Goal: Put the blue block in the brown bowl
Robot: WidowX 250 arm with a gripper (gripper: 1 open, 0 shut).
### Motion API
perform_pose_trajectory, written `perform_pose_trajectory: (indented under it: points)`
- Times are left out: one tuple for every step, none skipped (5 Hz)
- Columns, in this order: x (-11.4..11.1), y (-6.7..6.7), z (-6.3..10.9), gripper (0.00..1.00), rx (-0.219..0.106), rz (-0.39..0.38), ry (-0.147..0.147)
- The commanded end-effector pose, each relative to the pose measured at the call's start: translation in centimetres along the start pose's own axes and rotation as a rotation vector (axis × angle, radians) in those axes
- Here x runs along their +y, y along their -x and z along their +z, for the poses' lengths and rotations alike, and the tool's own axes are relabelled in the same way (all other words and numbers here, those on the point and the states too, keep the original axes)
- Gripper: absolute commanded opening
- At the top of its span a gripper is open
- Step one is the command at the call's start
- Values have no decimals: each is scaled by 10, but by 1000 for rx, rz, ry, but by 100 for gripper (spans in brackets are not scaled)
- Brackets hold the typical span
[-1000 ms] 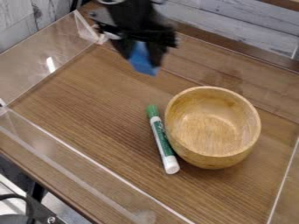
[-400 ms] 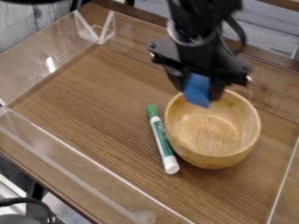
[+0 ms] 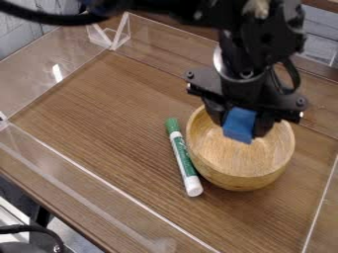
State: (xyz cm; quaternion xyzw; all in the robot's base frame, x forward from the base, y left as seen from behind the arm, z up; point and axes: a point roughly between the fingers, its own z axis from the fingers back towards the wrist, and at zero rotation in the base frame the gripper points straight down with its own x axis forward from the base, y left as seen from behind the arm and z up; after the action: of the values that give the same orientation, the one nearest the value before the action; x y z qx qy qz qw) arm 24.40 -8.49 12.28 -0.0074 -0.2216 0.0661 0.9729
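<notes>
Pincer is clamped tight on the blue block, holding it in the air above the brown bowl, over the hollow and toward its far rim. Carrying looks done, as far as I can judge; what remains is to lower and let go so the block lands inside. A green-and-white marker lies on the bench just beside the bowl.

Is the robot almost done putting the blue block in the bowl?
Nearly. The picking up is done: the claw is shut on the blue block and holds it above the inside of the brown bowl. What is left is letting go so the block drops in. The green and white pen lies beside the bowl, untouched.
</notes>
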Motion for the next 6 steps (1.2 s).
perform_pose_trajectory:
  points:
    - [-4,-1,1,0,-12,13,5]
    - [-4,4,-2,0,16,24,-3]
    - [-5,9,-3,0,44,35,-11]
    - [-5,11,-6,0,64,47,-15]
    - [-5,11,-9,100,79,58,-14]
    - [-6,12,-13,100,87,71,-8]
